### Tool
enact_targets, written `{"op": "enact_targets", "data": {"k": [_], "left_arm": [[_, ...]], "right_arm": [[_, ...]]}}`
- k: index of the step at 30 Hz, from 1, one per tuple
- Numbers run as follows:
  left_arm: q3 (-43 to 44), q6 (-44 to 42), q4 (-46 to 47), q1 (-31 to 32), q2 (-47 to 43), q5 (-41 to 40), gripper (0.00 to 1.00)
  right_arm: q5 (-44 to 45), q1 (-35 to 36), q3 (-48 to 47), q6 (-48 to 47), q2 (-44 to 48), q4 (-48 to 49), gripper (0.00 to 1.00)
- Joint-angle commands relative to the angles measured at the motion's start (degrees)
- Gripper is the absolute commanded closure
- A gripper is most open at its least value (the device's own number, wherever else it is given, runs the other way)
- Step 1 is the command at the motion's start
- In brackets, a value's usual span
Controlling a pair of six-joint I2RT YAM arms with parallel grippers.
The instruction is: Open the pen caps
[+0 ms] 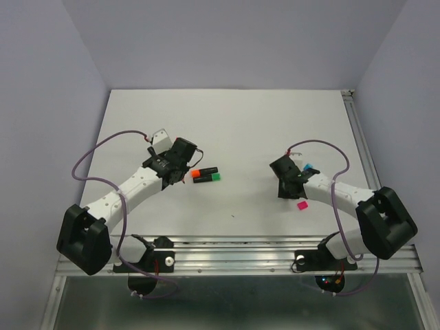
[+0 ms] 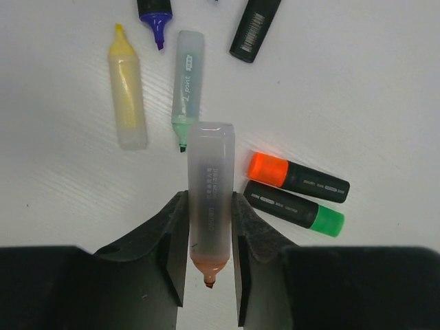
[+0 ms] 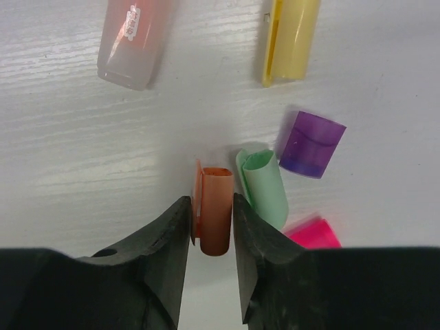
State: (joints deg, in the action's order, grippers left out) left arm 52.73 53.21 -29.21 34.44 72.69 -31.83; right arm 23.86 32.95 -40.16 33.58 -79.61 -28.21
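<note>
My left gripper (image 2: 209, 206) is shut on a pale translucent highlighter body (image 2: 210, 172); its bare peach tip points back toward the wrist. Two capped black pens lie to its right, one with an orange cap (image 2: 267, 168), one with a green cap (image 2: 329, 221). They also show in the top view (image 1: 205, 174). My right gripper (image 3: 211, 206) is shut on a peach-orange cap (image 3: 216, 206). Loose green (image 3: 265, 185), purple (image 3: 313, 144), pink (image 3: 314, 234) and yellow (image 3: 292, 38) caps lie beside it. In the top view the left gripper (image 1: 175, 168) is well above the table and the right gripper (image 1: 287, 184) is low over it.
Uncapped yellow (image 2: 127, 96) and mint (image 2: 187, 82) pens, a purple-tipped pen (image 2: 155, 17) and a black pen (image 2: 256, 27) lie beyond the left gripper. A pale pink pen body (image 3: 134, 38) lies beyond the right one. The pink cap (image 1: 302, 205) and a cyan cap (image 1: 307, 167) lie by the right arm.
</note>
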Motion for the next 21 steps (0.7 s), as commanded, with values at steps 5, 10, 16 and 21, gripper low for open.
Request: {"op": "enact_targets", "data": {"k": [5,10,16,21], "left_arm": [[0.1,-1.6,-0.3,-6.0,1.5,-1.4,1.00],[1.0,-5.0,3.2,-10.3,1.8,1.1,1.00],[2.0,-6.0,3.0,-16.3,5.1,0.9,1.00],[1.6,-6.9,5.7,-24.0,6.7,3.3,1.00]], "right_arm": [[1.6,-0.5,-5.7,1.0,3.5,-3.5,0.50],[-3.6,-0.4,-7.2,-1.0,9.5,-4.1,0.22],[-8.1,-0.4,-7.5,-2.3,17.1,-3.7,0.00],[-8.6,-0.4,-6.9,-2.8,21.5,-4.2,0.00]]}}
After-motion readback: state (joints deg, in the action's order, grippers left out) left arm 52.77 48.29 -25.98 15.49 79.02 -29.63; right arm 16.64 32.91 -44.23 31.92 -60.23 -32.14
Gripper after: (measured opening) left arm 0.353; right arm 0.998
